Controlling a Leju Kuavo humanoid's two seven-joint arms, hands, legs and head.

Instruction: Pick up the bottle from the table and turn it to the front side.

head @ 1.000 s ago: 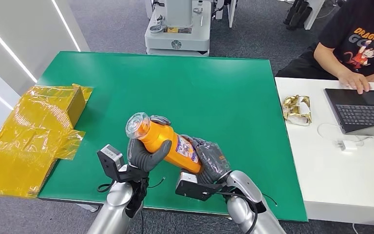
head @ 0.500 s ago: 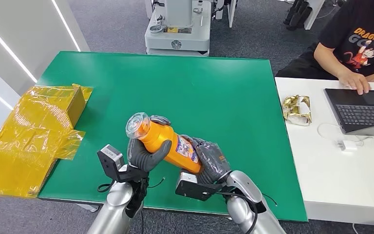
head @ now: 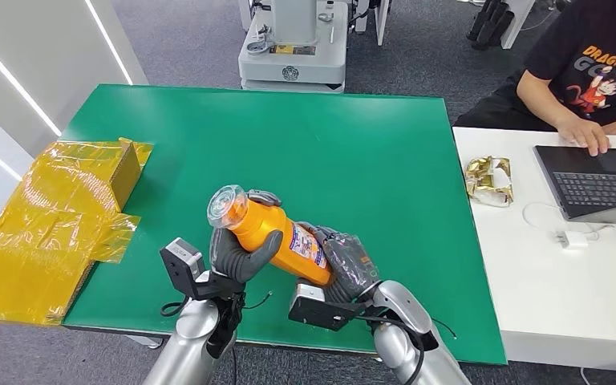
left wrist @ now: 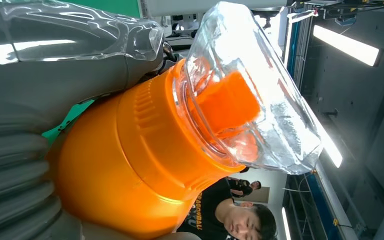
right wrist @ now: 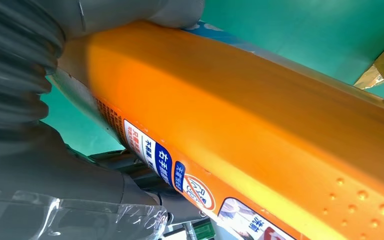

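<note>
Head view has both hands gripping the orange bottle [head: 277,233] above the green table [head: 353,144] (tilted, cap far-left), left hand [head: 241,253] near its neck, right hand [head: 345,269] at its base, likely for turning.

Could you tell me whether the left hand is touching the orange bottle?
Touching. In the head view the left hand wraps its fingers around the bottle below the cap.

One orange bottle [head: 277,233], one laptop [head: 597,180], one green table [head: 329,144], one person [head: 585,72].
</note>
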